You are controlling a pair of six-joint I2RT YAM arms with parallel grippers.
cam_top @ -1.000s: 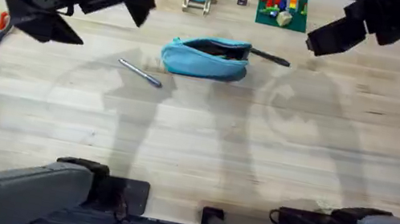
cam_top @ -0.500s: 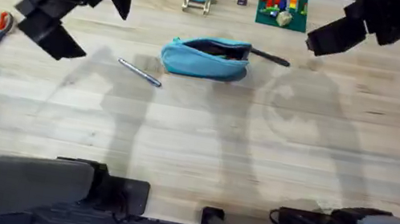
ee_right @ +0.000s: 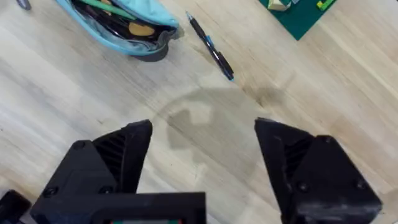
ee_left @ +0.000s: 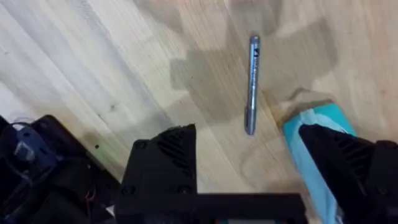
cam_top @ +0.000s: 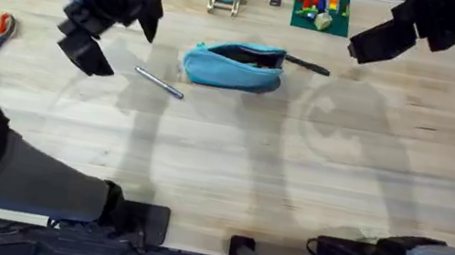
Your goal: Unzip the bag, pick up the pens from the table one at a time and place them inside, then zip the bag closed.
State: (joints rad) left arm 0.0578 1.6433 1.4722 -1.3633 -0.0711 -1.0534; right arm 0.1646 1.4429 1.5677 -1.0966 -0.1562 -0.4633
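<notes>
A light turquoise bag (cam_top: 234,66) lies unzipped on the pale wooden table (cam_top: 230,165), items visible inside. A silver-grey pen (cam_top: 159,83) rests just left of it; a black pen (cam_top: 306,65) lies at its right end.

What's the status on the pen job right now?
Both grippers, left and right, open, empty. Bag unzipped. Silver pen and black pen on table. Nothing blocking.

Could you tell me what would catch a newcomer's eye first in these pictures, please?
Most striking is the turquoise bag, unzipped, in the far middle of the table. The silver pen lies on the wood to its left and the black pen at its right end. The left gripper hangs open, left of the silver pen; the right gripper, also open, hangs to the right of the black pen.
</notes>
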